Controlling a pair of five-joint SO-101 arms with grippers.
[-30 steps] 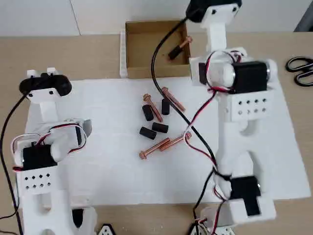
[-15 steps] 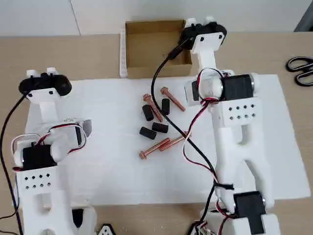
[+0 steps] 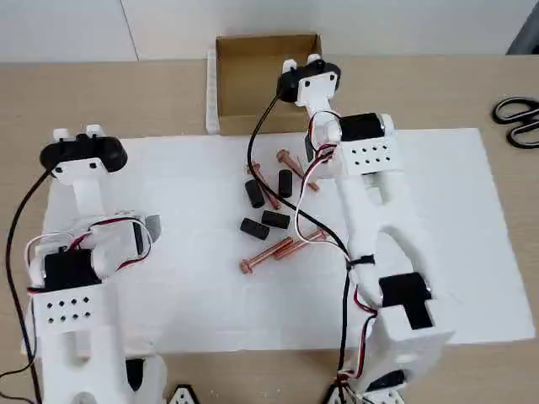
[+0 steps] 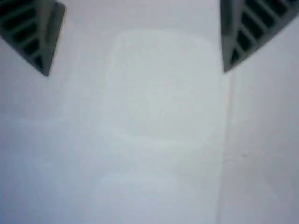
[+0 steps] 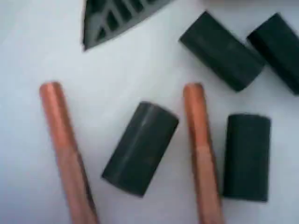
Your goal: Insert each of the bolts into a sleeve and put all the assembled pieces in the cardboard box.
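Has swung back from the brown cardboard box [image 3: 248, 76]; holds right fingers [image 5: 117, 16] spread, empty. Just beneath them: copper-coloured metal bolts [image 5: 65, 149] and short black cylindrical sleeves [image 5: 140, 149]. Likely means another pairing. Holds left fingers [image 4: 32, 32] parted over white foam [image 4: 149, 140].

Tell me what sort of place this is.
Probably a robotics lab or workshop bench: white robot arms stand at a wooden table, copper bolts and black sleeves lie on a white sheet by a cardboard box, and scissors lie off to one side.
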